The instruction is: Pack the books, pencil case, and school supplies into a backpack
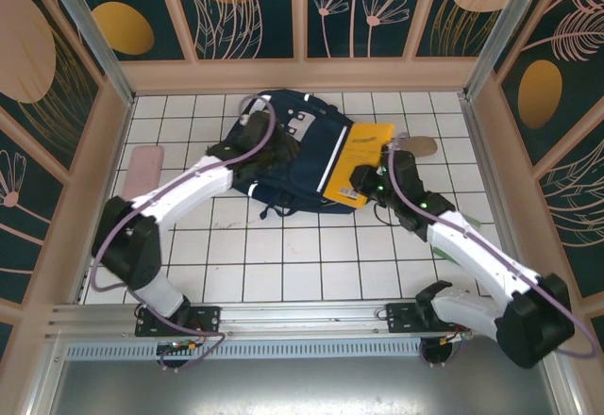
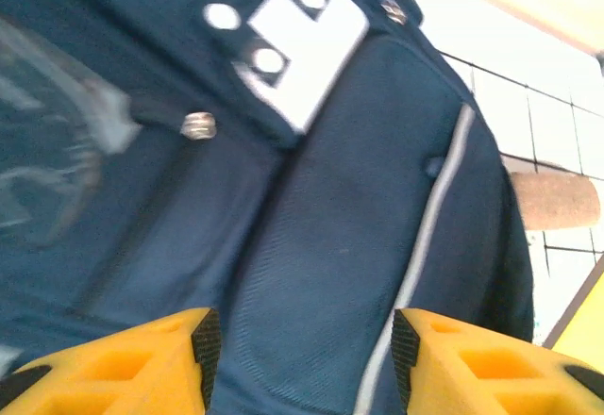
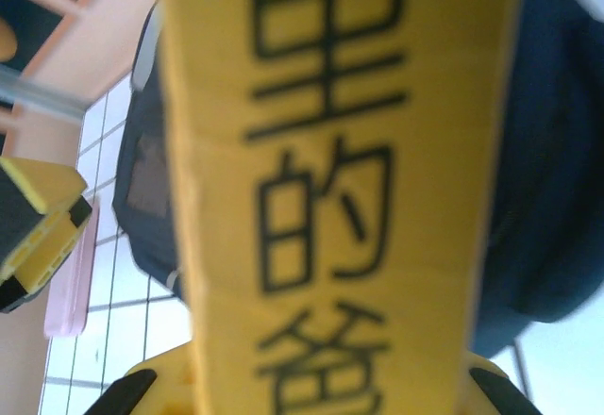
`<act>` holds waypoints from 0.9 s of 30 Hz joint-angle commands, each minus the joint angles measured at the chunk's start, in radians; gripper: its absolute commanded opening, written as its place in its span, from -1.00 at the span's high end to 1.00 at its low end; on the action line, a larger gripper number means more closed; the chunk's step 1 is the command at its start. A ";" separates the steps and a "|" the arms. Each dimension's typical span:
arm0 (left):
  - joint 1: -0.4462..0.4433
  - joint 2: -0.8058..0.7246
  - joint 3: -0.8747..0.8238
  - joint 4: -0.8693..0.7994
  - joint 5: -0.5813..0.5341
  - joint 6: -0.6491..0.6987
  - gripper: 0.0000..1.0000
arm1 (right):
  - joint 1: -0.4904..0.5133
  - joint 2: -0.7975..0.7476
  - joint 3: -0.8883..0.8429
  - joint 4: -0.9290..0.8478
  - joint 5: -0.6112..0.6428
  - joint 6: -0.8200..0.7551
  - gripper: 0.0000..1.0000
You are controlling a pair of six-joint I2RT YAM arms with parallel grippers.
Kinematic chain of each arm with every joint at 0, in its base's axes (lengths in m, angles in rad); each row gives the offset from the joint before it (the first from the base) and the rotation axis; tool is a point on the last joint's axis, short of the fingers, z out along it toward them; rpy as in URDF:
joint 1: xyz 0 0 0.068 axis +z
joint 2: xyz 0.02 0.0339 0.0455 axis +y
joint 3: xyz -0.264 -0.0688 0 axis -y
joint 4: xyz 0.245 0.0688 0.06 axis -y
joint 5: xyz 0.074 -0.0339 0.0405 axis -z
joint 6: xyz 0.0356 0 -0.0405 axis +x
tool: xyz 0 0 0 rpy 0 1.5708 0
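Toward the tiled table's far edge lies the backpack. Across its right side is the yellow book, its black Chinese print blurred and cropped, pinched by the right gripper. The left gripper is spread over the fabric. The tan pouch is half hidden.

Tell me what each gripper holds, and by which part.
Right gripper clamps the yellow book by its near end. Left gripper stands open over the backpack, holding nothing.
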 commanded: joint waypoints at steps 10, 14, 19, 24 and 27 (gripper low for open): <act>-0.204 0.540 0.630 -0.238 -0.147 0.224 -0.08 | -0.200 -0.312 -0.051 -0.248 0.073 -0.019 1.00; -0.215 0.673 0.788 -0.313 -0.201 0.264 -0.11 | -0.227 -0.355 -0.047 -0.290 0.067 -0.024 1.00; -0.215 0.768 0.866 -0.345 -0.236 0.308 -0.17 | -0.239 -0.387 -0.050 -0.323 0.062 -0.020 1.00; -0.222 0.821 0.878 -0.363 -0.289 0.339 -0.21 | -0.241 -0.406 -0.060 -0.337 0.054 -0.013 1.00; -0.233 0.854 0.894 -0.388 -0.347 0.365 0.38 | -0.242 -0.408 -0.066 -0.330 0.043 -0.008 1.00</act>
